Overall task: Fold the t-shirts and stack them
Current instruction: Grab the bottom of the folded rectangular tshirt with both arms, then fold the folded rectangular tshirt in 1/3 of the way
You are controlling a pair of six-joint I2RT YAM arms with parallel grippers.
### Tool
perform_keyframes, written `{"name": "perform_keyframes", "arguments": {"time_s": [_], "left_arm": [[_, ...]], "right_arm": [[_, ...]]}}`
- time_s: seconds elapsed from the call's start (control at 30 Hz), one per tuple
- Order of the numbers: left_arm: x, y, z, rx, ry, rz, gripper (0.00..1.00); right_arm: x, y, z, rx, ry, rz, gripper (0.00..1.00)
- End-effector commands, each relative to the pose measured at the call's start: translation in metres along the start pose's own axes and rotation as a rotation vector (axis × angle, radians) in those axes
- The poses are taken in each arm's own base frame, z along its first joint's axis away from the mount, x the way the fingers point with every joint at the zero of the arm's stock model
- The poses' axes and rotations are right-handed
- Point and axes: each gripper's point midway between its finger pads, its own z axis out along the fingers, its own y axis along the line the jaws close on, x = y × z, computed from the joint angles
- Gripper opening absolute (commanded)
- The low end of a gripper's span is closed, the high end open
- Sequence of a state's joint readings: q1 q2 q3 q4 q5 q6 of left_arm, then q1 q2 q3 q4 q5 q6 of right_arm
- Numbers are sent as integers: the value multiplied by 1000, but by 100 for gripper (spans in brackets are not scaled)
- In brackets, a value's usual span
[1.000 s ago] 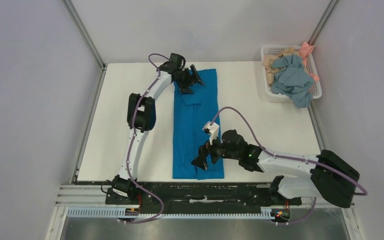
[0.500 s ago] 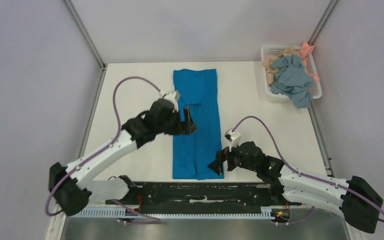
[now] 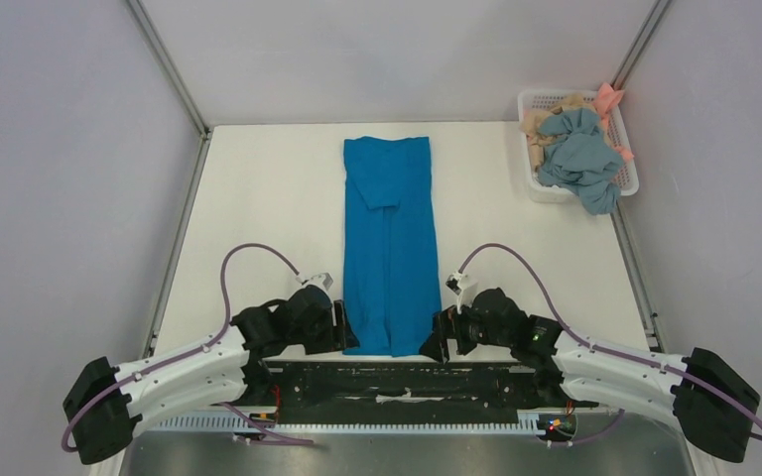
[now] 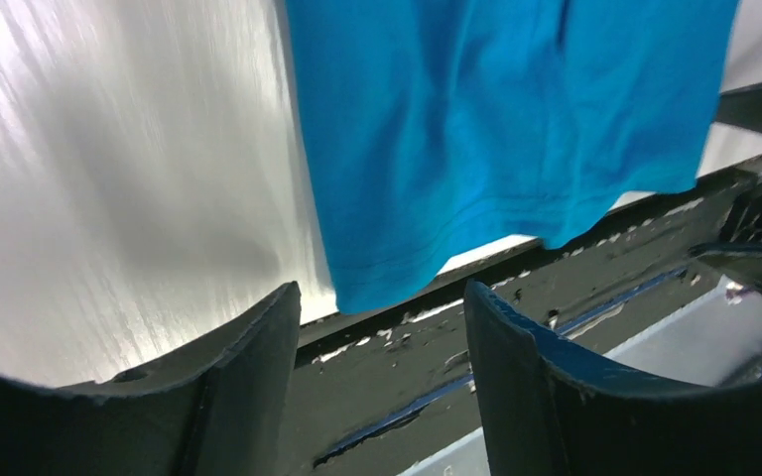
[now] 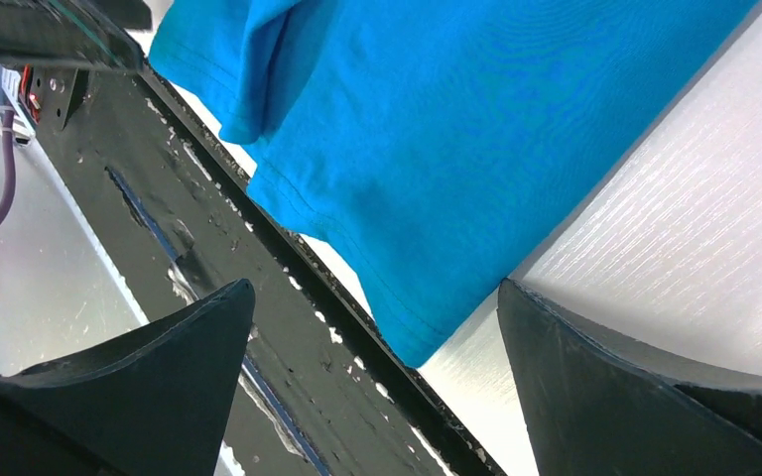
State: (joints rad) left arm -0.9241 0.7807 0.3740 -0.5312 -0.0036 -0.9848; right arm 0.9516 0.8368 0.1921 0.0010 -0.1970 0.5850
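A bright blue t-shirt [image 3: 390, 238] lies flat in a long narrow strip down the middle of the white table, its sides folded in. My left gripper [image 3: 342, 327] is open and empty beside the shirt's near left corner [image 4: 372, 288]. My right gripper [image 3: 437, 337] is open and empty beside the near right corner [image 5: 417, 342]. In both wrist views the hem corner lies between and just beyond the fingertips, untouched. The shirt's hem lies just short of the table's front edge.
A white basket [image 3: 544, 188] at the far right holds a heap of grey-blue, tan and pink clothes [image 3: 580, 154]. The black mounting rail [image 3: 397, 382] runs along the near edge under both grippers. Grey walls enclose the table.
Both arms have pulled back from the shirt to the near edge: the left from the far collar end, the right from the lower part. Each now sits at a hem corner.
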Motion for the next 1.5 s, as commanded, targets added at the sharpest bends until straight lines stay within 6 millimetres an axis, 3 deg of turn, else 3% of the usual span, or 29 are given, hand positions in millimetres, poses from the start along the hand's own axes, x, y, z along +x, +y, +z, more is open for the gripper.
{"name": "perform_keyframes", "arguments": {"time_s": [0.0, 0.23, 0.3, 0.33, 0.47, 0.53, 0.7, 0.8, 0.97, 1.1, 1.2, 1.47], "left_arm": [[16, -13, 7, 86, 69, -69, 64], [22, -1, 21, 44, 81, -75, 56], [23, 0, 24, 34, 89, -72, 49], [24, 1, 25, 27, 93, -70, 45], [27, 6, 28, 3, 109, -69, 12], [27, 7, 27, -1, 103, -70, 3], [26, 6, 26, 19, 97, -69, 2], [29, 6, 27, 28, 103, -73, 2], [26, 0, 25, 61, 90, -69, 2], [11, -21, 17, 143, 41, -17, 2], [-9, -42, 11, 188, -22, 25, 2], [-78, -74, 0, 120, -166, 109, 2]], "right_arm": [[23, -13, 1, 44, 71, 49, 95], [29, -16, 1, 56, 99, 56, 86], [34, -18, 1, 58, 117, 59, 85], [37, -19, 1, 61, 127, 61, 84], [44, -25, -1, 84, 146, 77, 81], [45, -26, -2, 97, 150, 80, 77], [56, -30, -4, 107, 187, 87, 68], [61, -29, -2, 103, 207, 89, 55], [59, -32, 1, 119, 191, 80, 24], [33, -24, 6, 95, 112, 23, 9], [-5, -17, 11, 111, -7, -23, 0], [-99, -3, 4, 206, -262, -143, 0]]}}
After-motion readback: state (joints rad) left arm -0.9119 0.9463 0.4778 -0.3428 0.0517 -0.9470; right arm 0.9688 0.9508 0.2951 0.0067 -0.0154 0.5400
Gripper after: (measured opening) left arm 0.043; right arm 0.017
